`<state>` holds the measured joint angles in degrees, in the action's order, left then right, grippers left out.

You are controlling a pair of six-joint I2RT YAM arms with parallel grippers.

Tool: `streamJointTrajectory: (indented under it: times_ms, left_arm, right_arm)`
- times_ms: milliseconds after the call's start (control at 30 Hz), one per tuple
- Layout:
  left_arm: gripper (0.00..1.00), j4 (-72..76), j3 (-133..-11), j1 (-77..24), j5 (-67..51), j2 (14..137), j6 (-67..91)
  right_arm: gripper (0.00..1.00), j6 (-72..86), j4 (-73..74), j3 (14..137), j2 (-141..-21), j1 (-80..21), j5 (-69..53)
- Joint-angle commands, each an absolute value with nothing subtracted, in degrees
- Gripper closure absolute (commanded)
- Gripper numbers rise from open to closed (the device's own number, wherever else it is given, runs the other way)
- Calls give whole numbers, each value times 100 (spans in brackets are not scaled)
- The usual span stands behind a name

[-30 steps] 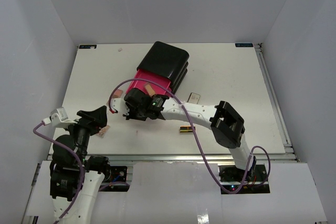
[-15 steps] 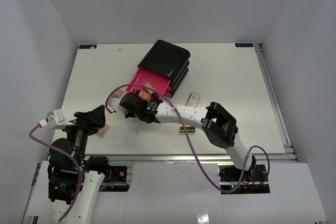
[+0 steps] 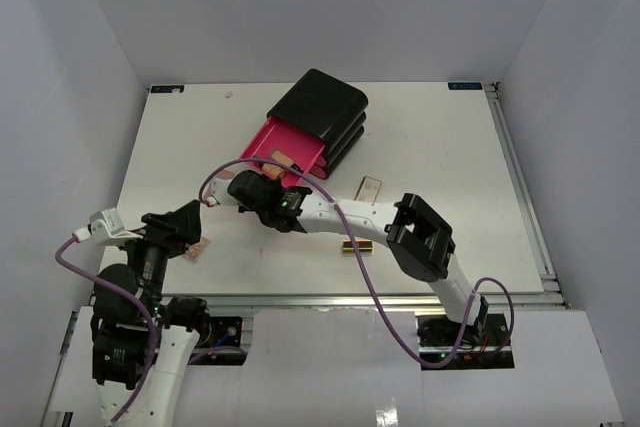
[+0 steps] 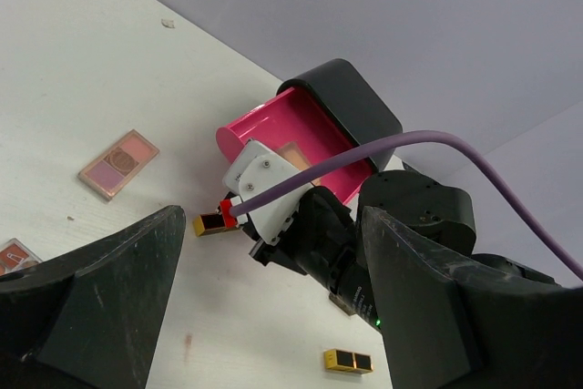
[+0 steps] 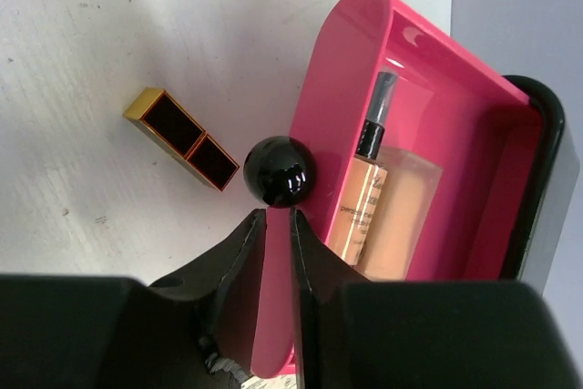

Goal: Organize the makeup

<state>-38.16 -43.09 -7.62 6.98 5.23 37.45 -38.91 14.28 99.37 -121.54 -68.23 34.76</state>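
Note:
The black box [image 3: 322,107] has one pink drawer [image 3: 262,142] pulled out. A tan bottle with a black cap [image 5: 378,216] lies in it. My right gripper [image 5: 278,225] is slightly open at the drawer's front wall [image 5: 310,125], just below its black knob [image 5: 280,170]; it also shows in the top view [image 3: 262,187]. A black-and-gold lipstick [image 5: 182,137] lies beside the drawer front. A second lipstick [image 3: 357,245] and a flat beige palette [image 3: 370,189] lie by the right arm. My left gripper [image 4: 273,316] is open and empty above the table.
A pink-and-brown palette [image 4: 118,163] lies left of the drawer, and a small pinkish piece [image 3: 198,250] lies under my left gripper [image 3: 195,229]. The right arm and its purple cable [image 3: 350,247] cross the middle of the table. White walls enclose the table.

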Motion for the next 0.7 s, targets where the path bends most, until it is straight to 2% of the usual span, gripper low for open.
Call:
streamJointTrajectory:
  times_ms: [0,200,300,500,633,667]
  left_arm:
    - [11,-3670,-4362,-773,585,475,3689]
    - [11,-3474,-4324,-773,346,474,3692]
    - [11,-3327,-4350,-773,250,552,3700]
    - [11,-2922,-4231,-773,-304,869,3930]
    - [10,-2643,-3879,-773,-1017,1779,4168]
    - [10,-2594,-3791,-773,-1240,2108,4213]
  right_arm:
    - [76,-3992,1197,9955,-11586,-6717,3623]
    - [72,-3149,2463,10361,-11079,-6714,1418]
    - [67,-3121,2583,10244,-10674,-6681,1198]
    - [67,-3043,2584,9994,-10281,-6100,1037]
    - [64,-2740,2603,10137,-10099,-5208,421]
    - [59,-2696,2620,10190,-10099,-4992,258]
